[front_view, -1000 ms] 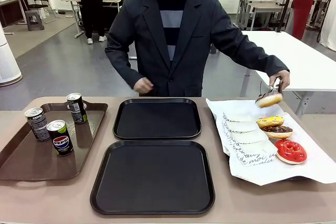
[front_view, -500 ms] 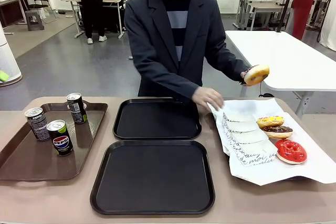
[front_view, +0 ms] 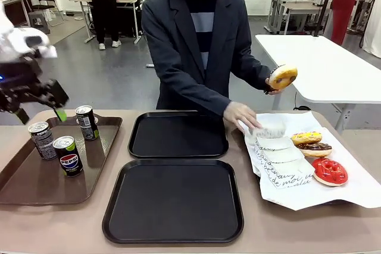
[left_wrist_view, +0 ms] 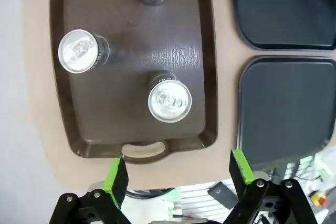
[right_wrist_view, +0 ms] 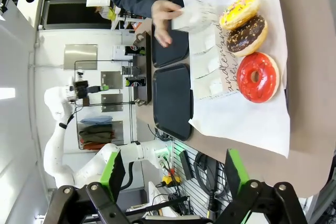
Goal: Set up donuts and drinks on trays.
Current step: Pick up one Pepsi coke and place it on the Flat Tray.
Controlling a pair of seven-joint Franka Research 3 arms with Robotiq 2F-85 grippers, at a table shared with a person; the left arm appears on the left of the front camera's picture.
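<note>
My left gripper hangs open above the far left of the brown tray, over three drinks: a grey-black can, another and a Pepsi can. From above, its pads frame the cans with nothing between them. Two black trays lie bare in the middle. A person holds a golden-brown donut up in tongs while the other hand grips a paper sleeve. Yellow, chocolate and red donuts lie on white paper. My right gripper is open, off the table's end beyond the donuts.
The white paper sheet with several printed sleeves covers the table's right side. A white table stands behind the person. Bare tabletop runs along the near edge.
My left arm has come into the front view above the brown tray. The person has raised the donut a little and taken hold of a paper sleeve.
</note>
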